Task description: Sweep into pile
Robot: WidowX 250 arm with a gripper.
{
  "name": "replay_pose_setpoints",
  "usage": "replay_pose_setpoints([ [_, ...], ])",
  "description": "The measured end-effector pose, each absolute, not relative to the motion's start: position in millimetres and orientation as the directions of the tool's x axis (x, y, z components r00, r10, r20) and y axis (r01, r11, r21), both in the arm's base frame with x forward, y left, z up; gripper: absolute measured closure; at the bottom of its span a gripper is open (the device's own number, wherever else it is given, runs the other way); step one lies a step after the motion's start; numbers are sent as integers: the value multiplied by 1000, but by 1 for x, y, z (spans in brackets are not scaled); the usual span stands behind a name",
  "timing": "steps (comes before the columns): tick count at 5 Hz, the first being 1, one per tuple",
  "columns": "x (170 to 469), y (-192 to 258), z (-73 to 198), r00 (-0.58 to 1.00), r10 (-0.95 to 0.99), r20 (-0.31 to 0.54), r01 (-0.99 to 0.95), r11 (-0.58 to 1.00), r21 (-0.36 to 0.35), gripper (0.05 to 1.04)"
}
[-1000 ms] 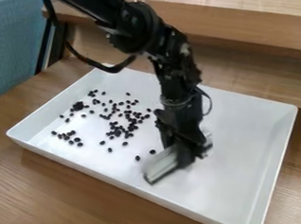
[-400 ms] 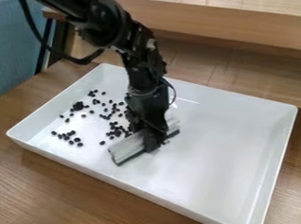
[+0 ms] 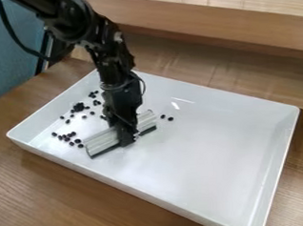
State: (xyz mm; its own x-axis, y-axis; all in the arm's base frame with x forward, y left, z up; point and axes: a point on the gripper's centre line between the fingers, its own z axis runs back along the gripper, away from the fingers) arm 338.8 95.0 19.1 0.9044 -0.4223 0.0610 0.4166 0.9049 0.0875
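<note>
Two beans (image 3: 163,116) lie on the tray's swept side, off the tool's far end: missed by the pass. Over the last second the gripper (image 3: 125,137), closed on the sweeping tool (image 3: 103,141), has travelled from the tray's middle towards its short left wall. Beans formerly loose along that path are now out of sight beyond the tool, presumably pushed ahead. Judgement: gathering is well advanced but incomplete; the strays need a second pass. Tool: silver-grey, ribbed, long and straight, dark strip along its lower edge. Remaining beans (image 3: 79,106): small, black, rounded, matt, scattered across the tray's left part. Tray (image 3: 223,144): white, smooth, glossy, rectangular, with raised sloping walls.
</note>
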Motion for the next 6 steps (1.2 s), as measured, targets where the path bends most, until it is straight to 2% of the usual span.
replay_pose_setpoints([
  [2, 349, 135, 19, 888, -449, 100, 447, 893, 40, 685],
  [4, 376, 150, 18, 841, -536, 65, 535, 844, 37, 685],
  [6, 400, 159, 17, 870, -490, 58, 489, 872, 34, 685],
])
